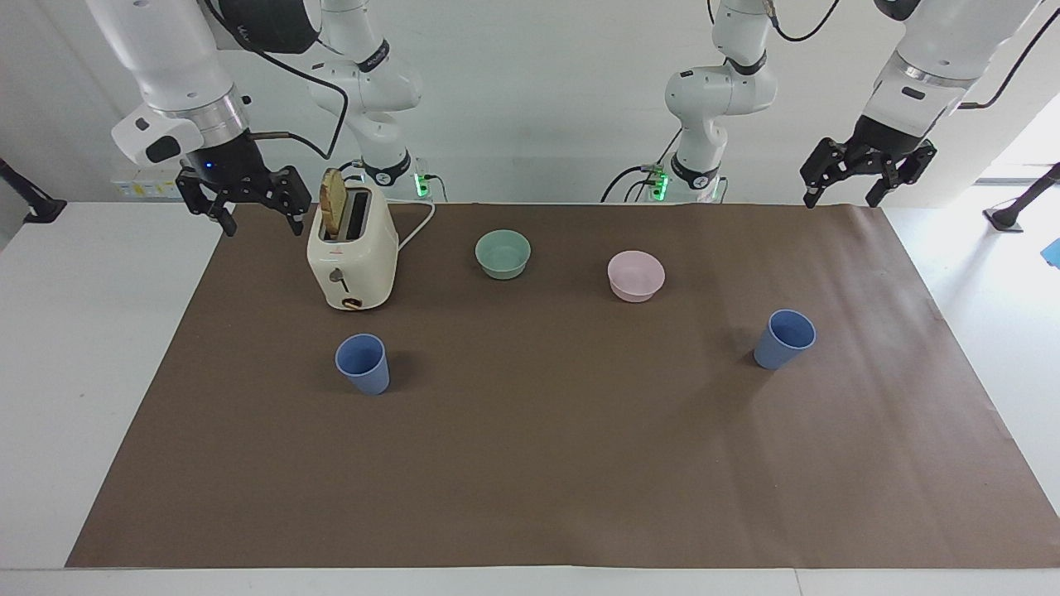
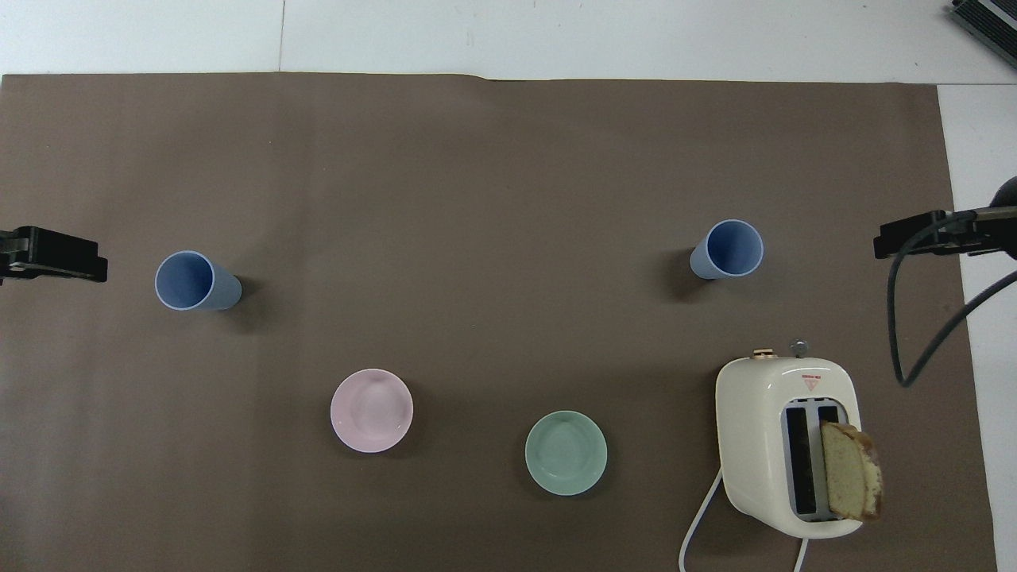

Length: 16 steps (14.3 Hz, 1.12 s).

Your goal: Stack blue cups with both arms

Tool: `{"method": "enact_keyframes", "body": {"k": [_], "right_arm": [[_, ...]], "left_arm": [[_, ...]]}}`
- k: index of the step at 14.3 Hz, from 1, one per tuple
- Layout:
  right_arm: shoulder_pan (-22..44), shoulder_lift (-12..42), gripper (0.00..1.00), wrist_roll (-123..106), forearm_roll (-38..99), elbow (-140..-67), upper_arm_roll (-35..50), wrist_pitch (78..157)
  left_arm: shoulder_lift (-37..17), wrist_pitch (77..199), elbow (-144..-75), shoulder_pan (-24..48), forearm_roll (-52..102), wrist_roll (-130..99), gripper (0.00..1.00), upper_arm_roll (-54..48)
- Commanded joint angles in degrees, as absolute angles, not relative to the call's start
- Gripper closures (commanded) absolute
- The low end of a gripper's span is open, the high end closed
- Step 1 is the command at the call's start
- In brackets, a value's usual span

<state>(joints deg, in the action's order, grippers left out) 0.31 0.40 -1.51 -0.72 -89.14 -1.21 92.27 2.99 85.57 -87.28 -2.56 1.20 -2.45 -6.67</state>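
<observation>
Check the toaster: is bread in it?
Yes. One slice of bread stands in a slot of the toaster, sticking out well above the top; the other slot looks empty.

Two blue cups [image 1: 363, 362] [image 1: 783, 338] and two bowls, one pale green [image 1: 503, 253], one pink [image 1: 636, 275], stand on the table. One toaster [image 1: 351, 257] holds one bread slice [image 1: 332, 212].
</observation>
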Motion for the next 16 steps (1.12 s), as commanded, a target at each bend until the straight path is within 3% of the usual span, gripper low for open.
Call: {"method": "enact_keyframes", "body": {"k": [1, 16], "right_arm": [[-0.2, -0.4, 0.00, -1.3, 0.5, -89.9, -0.9, 92.3], [-0.2, -0.4, 0.00, -1.3, 0.5, -89.9, -0.9, 92.3]], "left_arm": [[4.2, 85.7, -88.5, -2.5, 1.5, -2.2, 0.00, -6.5], [5.0, 86.0, -89.8, -2.6, 1.6, -1.9, 0.00, -6.4]]}}
